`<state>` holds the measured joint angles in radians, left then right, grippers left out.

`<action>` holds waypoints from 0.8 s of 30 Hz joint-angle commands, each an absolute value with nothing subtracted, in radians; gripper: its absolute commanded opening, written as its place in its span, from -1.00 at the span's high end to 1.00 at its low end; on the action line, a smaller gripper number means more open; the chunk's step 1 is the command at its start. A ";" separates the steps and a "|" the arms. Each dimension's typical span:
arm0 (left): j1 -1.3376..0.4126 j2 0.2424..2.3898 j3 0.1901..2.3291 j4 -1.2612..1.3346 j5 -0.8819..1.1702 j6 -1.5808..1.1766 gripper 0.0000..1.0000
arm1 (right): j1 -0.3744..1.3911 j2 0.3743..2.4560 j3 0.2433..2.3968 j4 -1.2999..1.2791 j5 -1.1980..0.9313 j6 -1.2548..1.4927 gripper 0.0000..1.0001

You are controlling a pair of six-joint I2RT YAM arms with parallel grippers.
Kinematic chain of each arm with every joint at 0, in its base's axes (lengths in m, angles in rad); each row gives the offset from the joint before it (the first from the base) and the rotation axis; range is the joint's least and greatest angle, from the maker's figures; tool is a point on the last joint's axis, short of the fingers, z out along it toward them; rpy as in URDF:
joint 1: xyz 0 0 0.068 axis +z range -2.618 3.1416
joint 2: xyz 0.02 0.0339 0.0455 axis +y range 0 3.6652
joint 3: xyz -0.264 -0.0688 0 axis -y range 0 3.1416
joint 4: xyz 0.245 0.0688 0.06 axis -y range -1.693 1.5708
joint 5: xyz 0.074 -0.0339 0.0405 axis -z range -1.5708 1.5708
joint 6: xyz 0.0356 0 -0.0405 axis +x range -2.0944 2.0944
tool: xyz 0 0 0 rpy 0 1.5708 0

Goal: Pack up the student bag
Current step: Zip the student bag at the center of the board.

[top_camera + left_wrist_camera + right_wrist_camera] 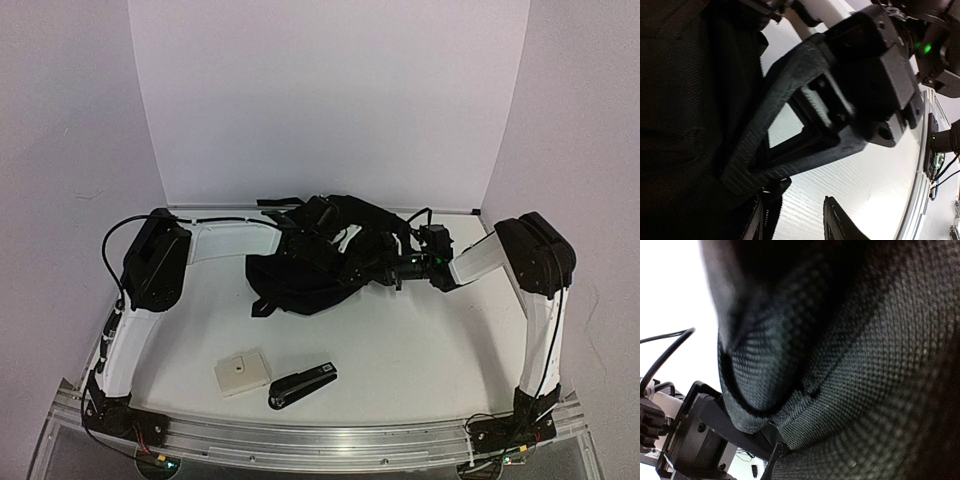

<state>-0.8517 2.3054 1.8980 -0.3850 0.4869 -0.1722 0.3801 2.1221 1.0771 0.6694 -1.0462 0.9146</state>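
Observation:
The student bag (318, 262) is a black fabric heap at the back middle of the table, its straps trailing. My right gripper (390, 270) comes in from the right and is shut on a fold of the bag's fabric (865, 365), which fills the right wrist view. The right gripper's fingers (785, 85) cross the left wrist view and end against the bag (690, 125). My left gripper (794, 200) is at the bag's right part. It is open, with bare table between its fingertips, and its left fingertip lies along a zipper edge.
A black stapler (302, 384) and a small white box (242, 372) lie on the white table (420, 350) near the front, left of centre. White walls close the back and sides. The left arm's gripper body (695, 440) shows low left in the right wrist view.

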 commanded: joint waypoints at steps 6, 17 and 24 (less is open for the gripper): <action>-0.925 2.219 1.975 -0.352 0.658 -0.130 0.20 | 0.395 2.139 1.088 0.741 -1.089 0.939 1.00; -0.860 2.086 1.858 -0.341 0.468 -0.190 0.21 | 0.395 2.138 1.088 0.743 -1.088 0.939 1.00; -0.827 2.145 1.885 -0.434 0.412 -0.209 0.22 | 0.395 2.135 1.085 0.744 -1.089 0.940 1.00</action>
